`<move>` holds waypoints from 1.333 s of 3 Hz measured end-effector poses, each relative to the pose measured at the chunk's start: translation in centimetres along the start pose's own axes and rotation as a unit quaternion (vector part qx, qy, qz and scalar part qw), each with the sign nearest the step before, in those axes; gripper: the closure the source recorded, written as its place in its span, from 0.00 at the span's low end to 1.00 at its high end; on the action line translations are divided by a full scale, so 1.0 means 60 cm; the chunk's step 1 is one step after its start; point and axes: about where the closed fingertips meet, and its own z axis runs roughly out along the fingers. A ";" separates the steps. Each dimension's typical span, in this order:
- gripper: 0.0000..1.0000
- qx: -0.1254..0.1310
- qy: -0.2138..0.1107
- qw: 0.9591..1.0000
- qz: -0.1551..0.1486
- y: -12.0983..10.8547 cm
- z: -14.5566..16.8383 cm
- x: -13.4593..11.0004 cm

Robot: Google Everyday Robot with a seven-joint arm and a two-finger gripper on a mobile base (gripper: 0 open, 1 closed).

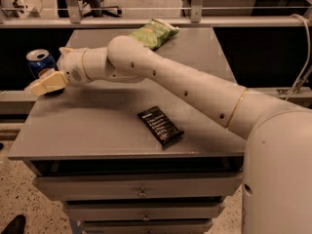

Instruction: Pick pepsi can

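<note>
The pepsi can (40, 62), blue with a silver top, stands upright at the far left edge of the grey table (97, 126). My gripper (43, 85) has cream fingers and sits right in front of the can, covering its lower part. My white arm reaches across the table from the lower right. I cannot tell whether the fingers touch the can.
A flat black packet (160, 126) lies near the table's front middle. A green snack bag (154, 32) lies at the back, partly behind my arm. The table tops a drawer cabinet (141, 191). A railing and chair legs stand beyond the back edge.
</note>
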 end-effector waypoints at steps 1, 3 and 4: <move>0.25 -0.015 -0.005 1.000 -0.006 0.014 0.033 -0.002; 0.71 0.000 -0.009 1.000 -0.008 -0.008 0.004 -0.001; 0.94 0.023 -0.025 0.999 -0.026 -0.044 -0.067 -0.048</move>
